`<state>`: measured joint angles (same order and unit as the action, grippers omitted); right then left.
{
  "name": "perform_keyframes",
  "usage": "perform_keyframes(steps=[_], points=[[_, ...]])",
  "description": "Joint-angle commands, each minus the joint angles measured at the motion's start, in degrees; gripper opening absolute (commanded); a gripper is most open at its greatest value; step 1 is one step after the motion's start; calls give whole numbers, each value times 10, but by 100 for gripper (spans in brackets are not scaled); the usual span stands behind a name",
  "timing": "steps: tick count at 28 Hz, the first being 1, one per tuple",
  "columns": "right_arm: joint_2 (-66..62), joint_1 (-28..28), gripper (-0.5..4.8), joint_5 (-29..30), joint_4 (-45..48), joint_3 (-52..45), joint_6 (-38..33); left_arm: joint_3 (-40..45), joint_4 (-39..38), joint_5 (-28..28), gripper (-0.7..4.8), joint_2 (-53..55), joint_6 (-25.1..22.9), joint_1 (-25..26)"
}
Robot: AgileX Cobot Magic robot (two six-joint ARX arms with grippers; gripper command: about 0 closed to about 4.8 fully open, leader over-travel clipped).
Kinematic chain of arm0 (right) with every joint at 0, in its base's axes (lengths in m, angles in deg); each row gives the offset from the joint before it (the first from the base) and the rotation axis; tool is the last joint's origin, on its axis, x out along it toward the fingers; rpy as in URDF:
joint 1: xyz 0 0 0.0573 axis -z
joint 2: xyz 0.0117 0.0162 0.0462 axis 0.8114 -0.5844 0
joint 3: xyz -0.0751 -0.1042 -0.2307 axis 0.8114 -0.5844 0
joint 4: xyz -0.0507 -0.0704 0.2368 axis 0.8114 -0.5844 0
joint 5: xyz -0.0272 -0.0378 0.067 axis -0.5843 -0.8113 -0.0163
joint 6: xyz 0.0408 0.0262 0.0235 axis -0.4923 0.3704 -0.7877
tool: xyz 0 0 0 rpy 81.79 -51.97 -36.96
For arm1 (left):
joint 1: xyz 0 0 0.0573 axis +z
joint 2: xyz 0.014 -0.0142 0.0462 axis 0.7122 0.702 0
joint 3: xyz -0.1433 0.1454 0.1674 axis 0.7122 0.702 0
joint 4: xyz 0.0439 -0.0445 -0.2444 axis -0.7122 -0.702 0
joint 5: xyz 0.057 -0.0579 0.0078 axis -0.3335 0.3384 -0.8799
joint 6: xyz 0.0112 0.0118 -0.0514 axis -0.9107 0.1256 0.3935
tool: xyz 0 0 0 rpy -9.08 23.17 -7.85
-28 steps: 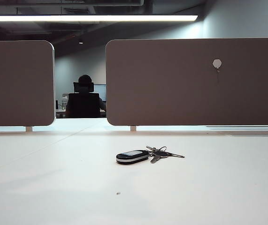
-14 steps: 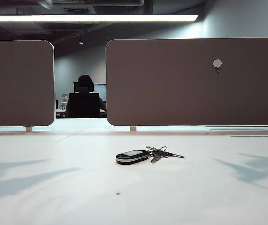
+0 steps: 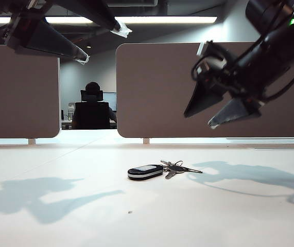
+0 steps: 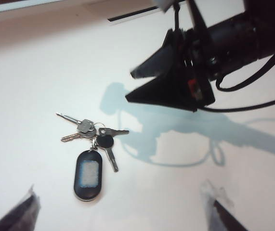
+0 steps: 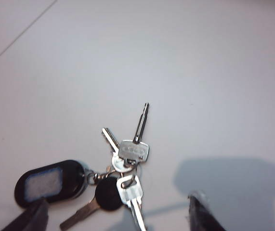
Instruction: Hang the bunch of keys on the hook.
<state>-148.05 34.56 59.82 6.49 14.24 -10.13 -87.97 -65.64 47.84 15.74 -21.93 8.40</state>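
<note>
I have the bunch of keys (image 3: 162,169) lying flat on the white table (image 3: 59,226), near the middle, with its black oval fob (image 4: 87,174) at one end and the thin metal keys fanned out from the ring at the other. Nothing is touching it.

My right gripper (image 3: 213,112) hangs in the air to the right of the keys and above them, in front of the brown panel (image 3: 157,87), fingers pointing down and left toward the bunch. Its jaws stand apart with nothing between them. In the right wrist view the keys (image 5: 123,168) lie on the table between the two fingertips (image 5: 31,216), well below them.

My left gripper (image 3: 103,43) is high at the upper left, well away from the keys, jaws spread wide and empty. From its wrist camera the bunch (image 4: 90,144) lies on the table ahead of the fingertips (image 4: 19,211).

The hook is hidden behind the right arm.
</note>
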Motion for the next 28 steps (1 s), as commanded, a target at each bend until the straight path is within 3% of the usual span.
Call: perform_keyframes(steps=[1, 8, 18, 20, 21, 23, 28], points=[[-40, -2, 372, 5, 57, 3, -11, -3, 3, -23, 479, -2, -8, 0], [-107, -19, 372, 4, 126, 3, -13, -2, -14, -69, 479, -2, -10, 0], [-166, -23, 362, 0, 134, 2, -16, -2, -49, -91, 479, -2, -10, 0], [-170, -23, 267, 0, 129, 2, -16, -2, -50, -91, 479, -2, -10, 0], [-170, -23, 161, 0, 124, 2, -16, -2, -52, -91, 479, -2, -10, 0], [-170, -23, 72, 4, 120, 2, -16, -2, -58, -91, 479, -2, -10, 0], [-170, -23, -6, 4, 127, 2, -15, -2, -80, -91, 479, -2, -10, 0]])
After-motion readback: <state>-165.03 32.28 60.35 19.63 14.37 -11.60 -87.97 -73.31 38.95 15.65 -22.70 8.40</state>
